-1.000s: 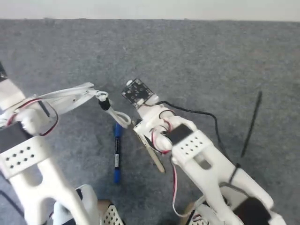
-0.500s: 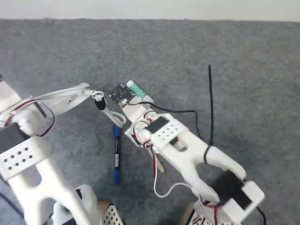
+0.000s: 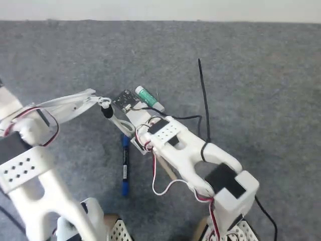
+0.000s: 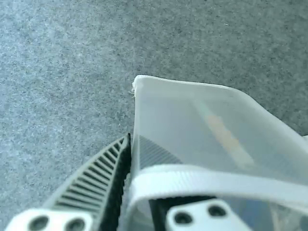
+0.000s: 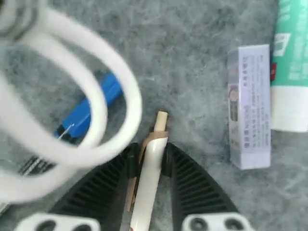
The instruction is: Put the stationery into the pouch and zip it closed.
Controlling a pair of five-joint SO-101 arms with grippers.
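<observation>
The right claw (image 5: 150, 148) is closing on a cream pen (image 5: 160, 120), which runs lengthwise between its 2 fingers with the tip poking out past them, just above the grey bench (image 3: 251, 75). A blue pen (image 3: 125, 165) lies flat on the bench just beside this claw, partly behind the pouch's white loop (image 5: 113, 86). An eraser (image 5: 249, 106) and a green glue stick (image 3: 149, 98) lie side by side nearby. The left claw (image 4: 139, 163) is closed on the edge of the translucent pouch (image 4: 202, 125), holding it up.
</observation>
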